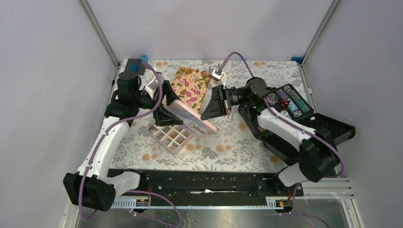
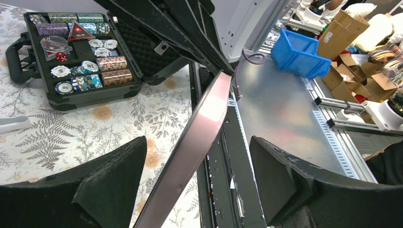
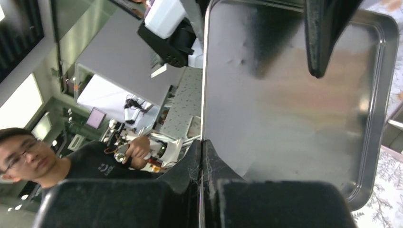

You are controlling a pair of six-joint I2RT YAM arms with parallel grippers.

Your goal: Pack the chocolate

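The right hand is clenched on the rim of the tilted pink lid, the left hand stands released astride its other edge, and the chocolate sits on the floral mat on the counter.

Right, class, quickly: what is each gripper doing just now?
Left gripper: open, jaws astride the lid, not gripping it.
Right gripper: closed on the lid's rim.

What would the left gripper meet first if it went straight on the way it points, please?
Probably the pink lid, whose edge stands between the left gripper's open fingers; depth is unclear.
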